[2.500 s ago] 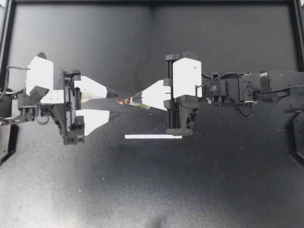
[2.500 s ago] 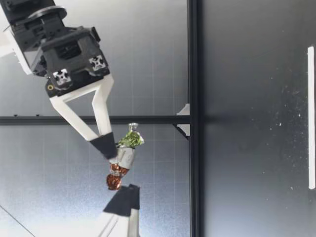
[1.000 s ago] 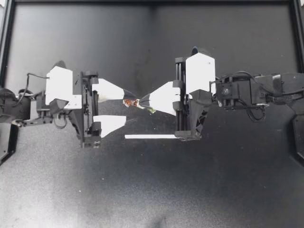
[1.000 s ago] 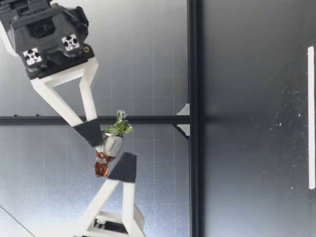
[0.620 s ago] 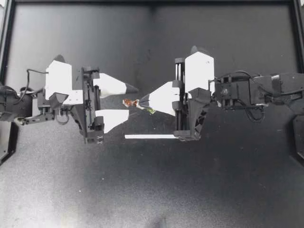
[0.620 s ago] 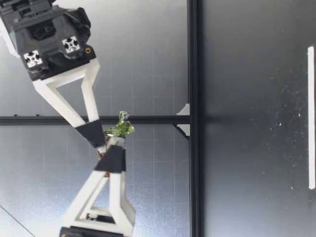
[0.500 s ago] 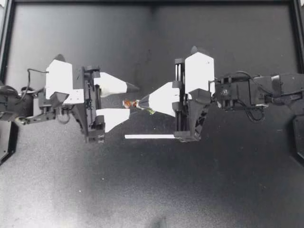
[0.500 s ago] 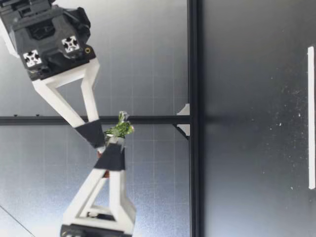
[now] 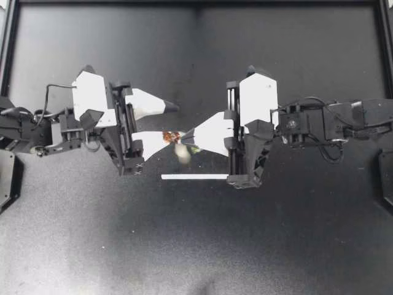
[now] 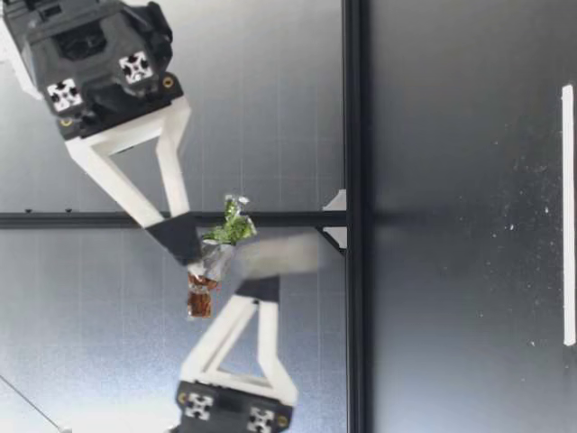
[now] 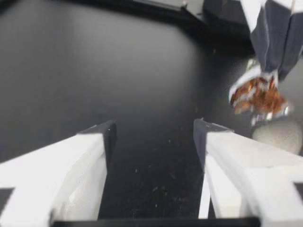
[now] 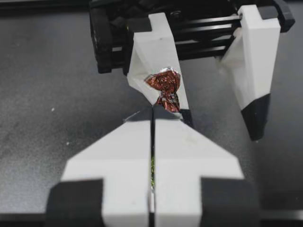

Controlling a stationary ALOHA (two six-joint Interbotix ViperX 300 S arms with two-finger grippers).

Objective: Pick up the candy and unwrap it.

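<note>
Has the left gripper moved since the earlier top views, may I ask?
Yes: the left gripper has shifted toward the right gripper, nearer the end of the white strip.

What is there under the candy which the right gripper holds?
Below the candy, held by my right gripper, a pale blurred lump shows above the black table. What it is cannot be told.

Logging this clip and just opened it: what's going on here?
My right gripper is shut on the silvery middle of a candy wrapper and holds it above the table. My left gripper is open, with one finger beside the wrapper's reddish end but not gripping it. A pale round thing, blurred, shows just below the wrapper. It may be the candy dropping out, but I cannot tell.
</note>
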